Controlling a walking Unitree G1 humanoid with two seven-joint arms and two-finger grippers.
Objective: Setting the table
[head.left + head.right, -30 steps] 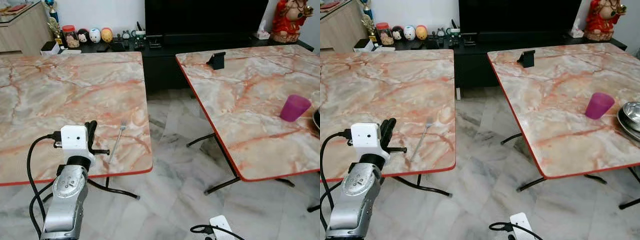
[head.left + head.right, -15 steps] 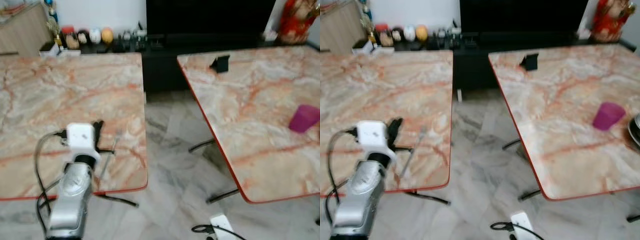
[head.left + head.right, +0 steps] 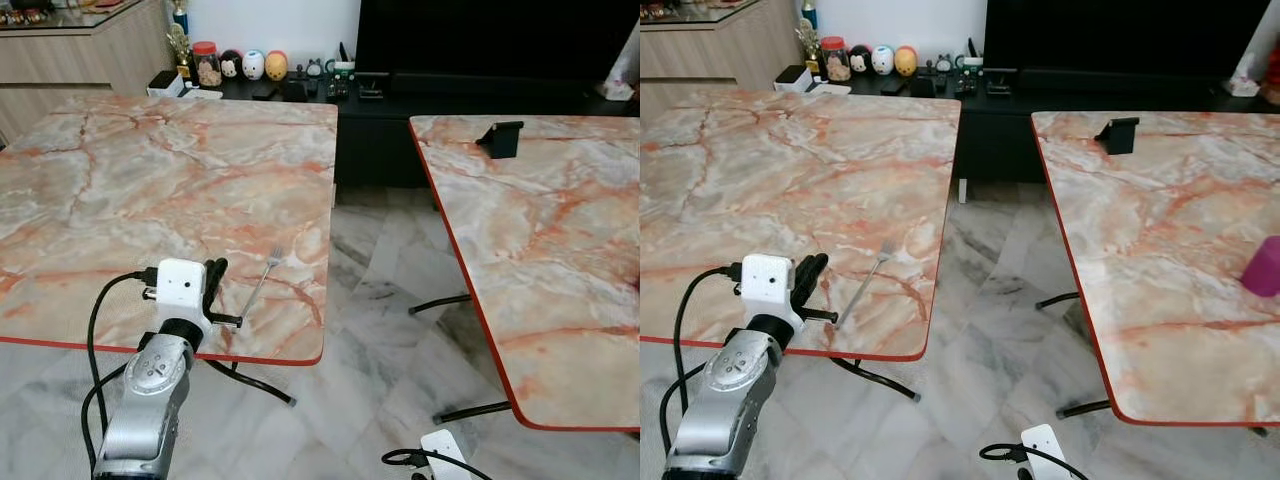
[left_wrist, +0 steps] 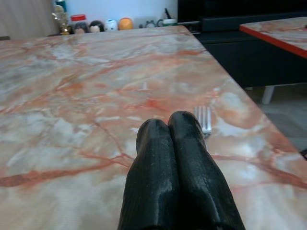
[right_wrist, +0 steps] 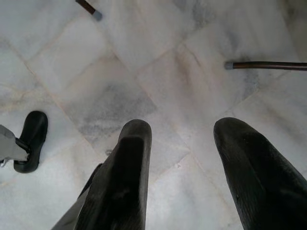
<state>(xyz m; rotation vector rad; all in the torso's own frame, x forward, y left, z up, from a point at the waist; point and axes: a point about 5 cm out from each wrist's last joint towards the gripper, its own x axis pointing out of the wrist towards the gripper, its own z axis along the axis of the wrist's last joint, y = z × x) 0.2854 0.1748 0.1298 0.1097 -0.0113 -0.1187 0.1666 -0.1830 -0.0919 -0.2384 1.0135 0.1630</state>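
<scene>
A silver fork point(image 3: 258, 288) lies flat near the front right corner of the left marble table point(image 3: 130, 180), tines pointing away from me. My left gripper point(image 3: 214, 272) hovers low over the table just left of the fork's handle end. Its fingers are shut with nothing between them, and in the left wrist view the fork's tines point(image 4: 205, 120) show just past the closed fingertips point(image 4: 184, 122). On the right marble table point(image 3: 1160, 230) a purple cup point(image 3: 1264, 266) stands at the edge of view. My right gripper point(image 5: 182, 129) hangs open over the floor.
A strip of marble floor point(image 3: 380, 340) separates the two tables, crossed by their black legs point(image 3: 455, 300). A black stand point(image 3: 500, 138) sits on the right table's far side. A dark TV cabinet with small figurines point(image 3: 250, 65) and a wooden sideboard point(image 3: 80, 50) line the back.
The camera has swung left, so the whole scene sits further right and the purple cup is at the frame edge. My left gripper stays shut beside the fork.
</scene>
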